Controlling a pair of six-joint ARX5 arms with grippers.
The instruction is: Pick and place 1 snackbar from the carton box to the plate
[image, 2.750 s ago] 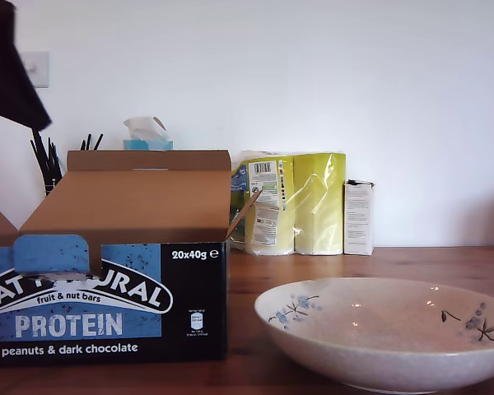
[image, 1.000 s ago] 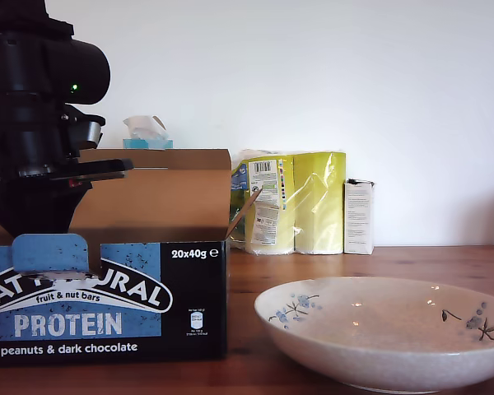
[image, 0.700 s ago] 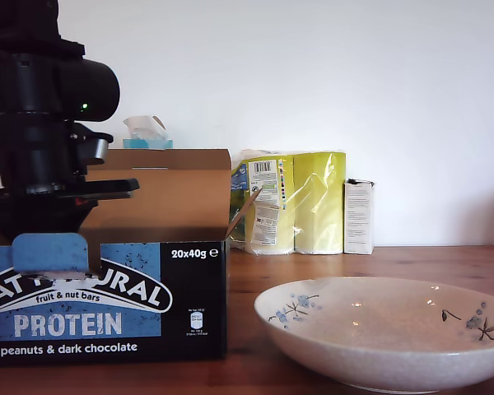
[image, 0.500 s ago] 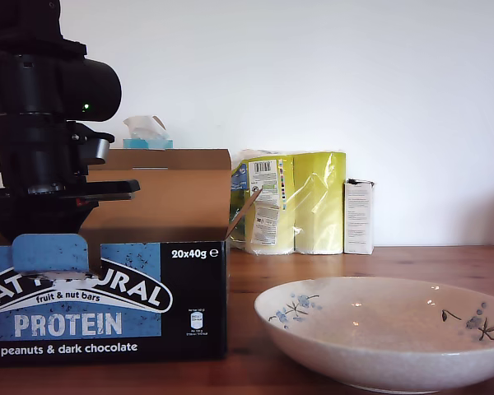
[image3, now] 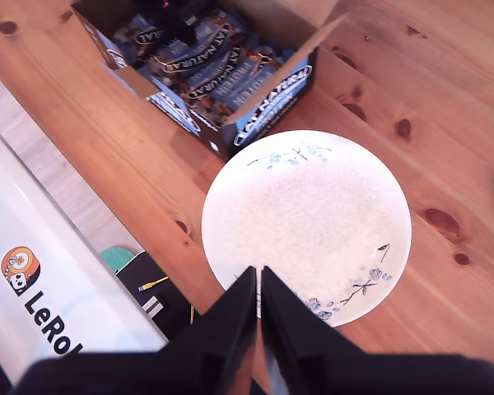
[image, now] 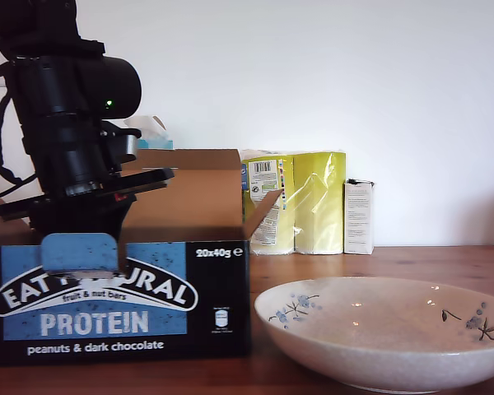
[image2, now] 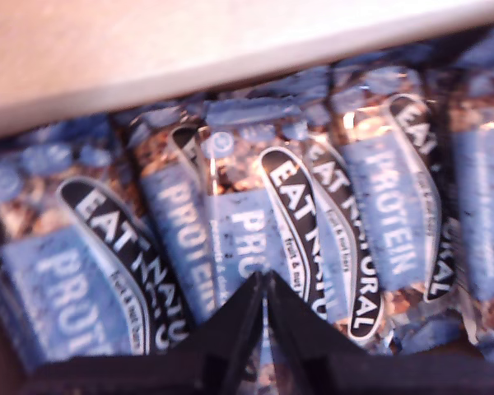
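Many snackbars packed edge-to-edge, claw above

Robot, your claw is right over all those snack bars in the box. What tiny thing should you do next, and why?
Probably open my first gripper a little before going lower. Its jaws look pressed together just above the shiny blue-and-black wrapped snack bars packed in the black and blue cardboard box, so shut they couldn't straddle one. The cream speckled flower-painted plate holds no bar yet.
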